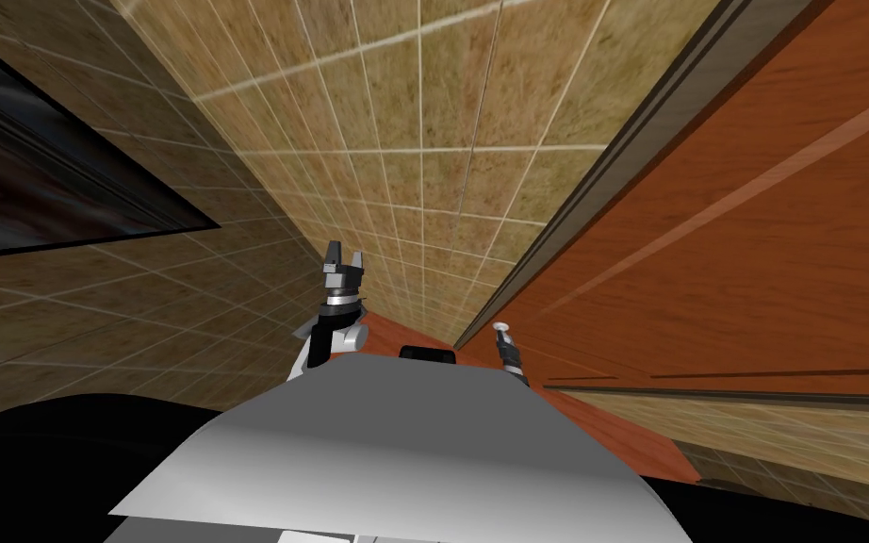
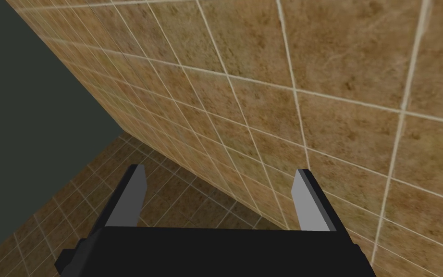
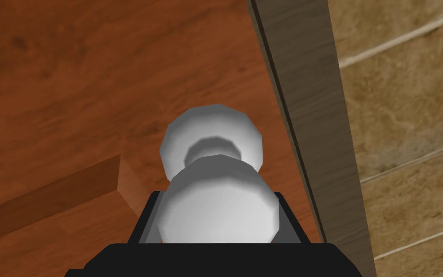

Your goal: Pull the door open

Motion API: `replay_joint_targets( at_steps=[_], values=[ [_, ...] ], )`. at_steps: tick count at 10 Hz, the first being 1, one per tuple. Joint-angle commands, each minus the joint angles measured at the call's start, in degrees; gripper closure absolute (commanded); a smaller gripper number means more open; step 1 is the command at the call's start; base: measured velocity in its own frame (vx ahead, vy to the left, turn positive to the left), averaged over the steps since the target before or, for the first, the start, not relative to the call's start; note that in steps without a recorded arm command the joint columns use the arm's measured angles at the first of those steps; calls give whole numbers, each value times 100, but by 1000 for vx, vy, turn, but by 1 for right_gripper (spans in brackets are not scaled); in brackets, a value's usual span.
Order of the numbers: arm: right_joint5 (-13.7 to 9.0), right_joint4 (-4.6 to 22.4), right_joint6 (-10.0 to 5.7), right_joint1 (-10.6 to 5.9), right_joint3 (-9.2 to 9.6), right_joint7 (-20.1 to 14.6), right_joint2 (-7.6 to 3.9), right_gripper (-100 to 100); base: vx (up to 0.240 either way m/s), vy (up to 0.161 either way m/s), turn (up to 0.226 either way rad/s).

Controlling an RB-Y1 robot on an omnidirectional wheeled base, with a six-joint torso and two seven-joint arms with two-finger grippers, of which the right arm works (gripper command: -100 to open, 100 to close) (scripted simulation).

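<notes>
Door: reddish-brown wood door (image 3: 71, 72), right up close on my right, next to the tiled wall (image 1: 404, 113).
Knob: white round knob (image 3: 218, 202), near the door's edge by the grey-brown frame (image 3: 302, 96).
Right gripper (image 1: 504, 336): clamped on the knob, fingers squeezing both sides.
Left gripper (image 2: 219, 197): raised out front, fingers spread wide, holding nothing.

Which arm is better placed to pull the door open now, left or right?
Right. The right gripper is shut on the white knob of the red-brown door. The left gripper stands open, facing the tiled wall, apart from the door.
</notes>
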Motion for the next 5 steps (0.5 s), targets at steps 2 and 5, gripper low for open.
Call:
replay_joint_targets(
  at_steps=[2, 5],
  values=[
    [-174, 120, 8, -86, 137, -432, -33, 100, -47, -10, 39],
    [-257, 160, 20, -124, 189, -739, -58, 100, -39, -8, 16]
  ],
)
